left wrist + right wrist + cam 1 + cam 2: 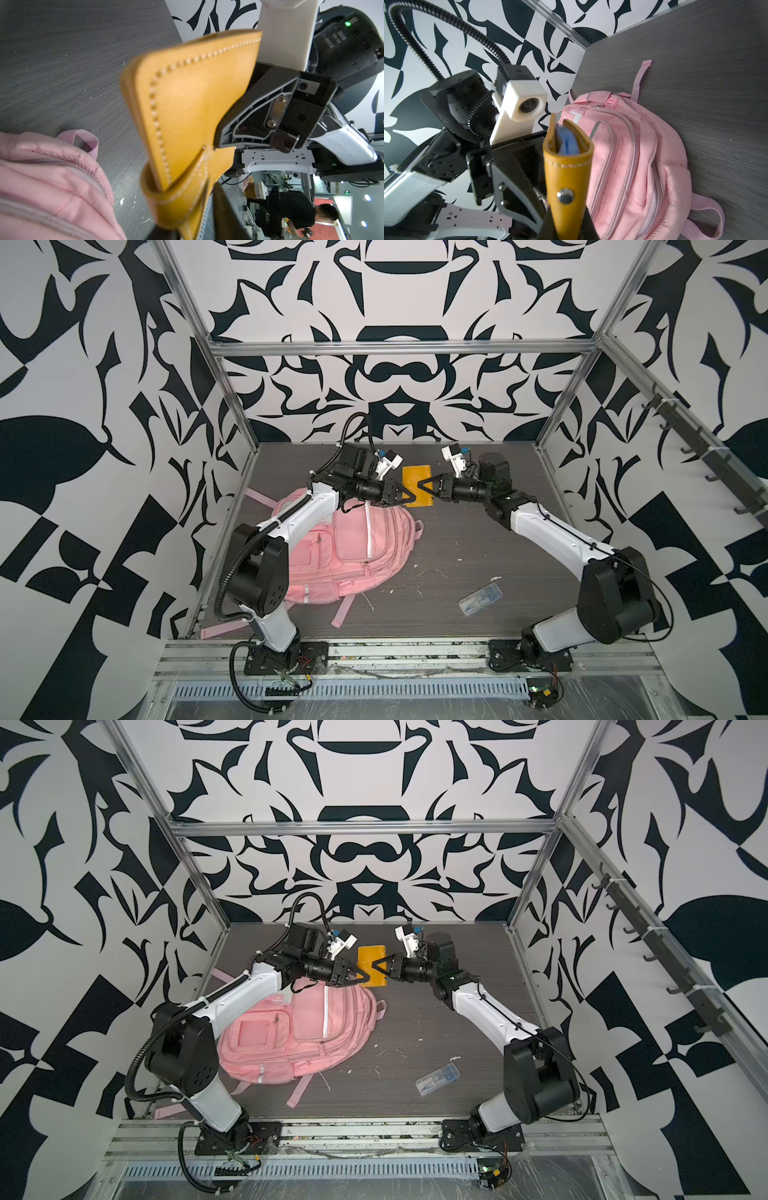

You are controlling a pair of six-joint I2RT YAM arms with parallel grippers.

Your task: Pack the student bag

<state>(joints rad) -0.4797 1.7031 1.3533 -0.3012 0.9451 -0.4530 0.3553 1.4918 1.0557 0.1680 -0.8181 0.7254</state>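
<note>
The pink student bag (353, 551) (291, 1036) lies flat on the dark table at the left, zip pockets up; both wrist views show it (41, 187) (633, 155). Above its far end a yellow stitched leather case (417, 479) (372, 959) hangs in the air between both grippers. My right gripper (422, 485) (568, 224) is shut on one end of the case (566, 172), which has something blue (566, 143) inside. My left gripper (409, 495) (193, 224) stands open around the case's other end (187, 104), with a gap showing beside one finger.
A clear plastic box (481, 599) (437, 1078) with blue items lies at the front right of the table. Pink straps (343, 612) trail from the bag toward the front edge. Aluminium frame posts (232, 398) and patterned walls close in the table.
</note>
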